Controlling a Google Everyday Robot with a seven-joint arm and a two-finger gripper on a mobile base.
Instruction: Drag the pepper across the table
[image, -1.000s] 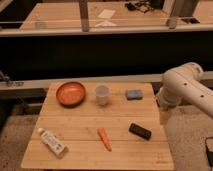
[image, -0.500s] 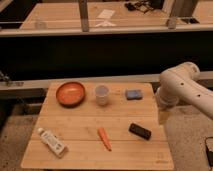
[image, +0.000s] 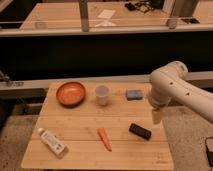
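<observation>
The pepper (image: 104, 139) is a small slender orange-red piece lying on the table (image: 75, 125), in the front middle, pointed end toward the front right. The gripper (image: 157, 117) hangs down from my white arm (image: 172, 87) over the table's right edge, above and to the right of the black block. It is well to the right of the pepper and apart from it. Nothing shows in it.
An orange bowl (image: 70, 93) stands at the back left, a white cup (image: 102, 94) at the back middle and a blue sponge (image: 133, 94) at the back right. A black block (image: 140, 131) lies right of the pepper. A white tube (image: 52, 142) lies at the front left.
My arm has shifted a little to the left, bringing the gripper in over the table's right edge. The pepper and the other items have not moved.
</observation>
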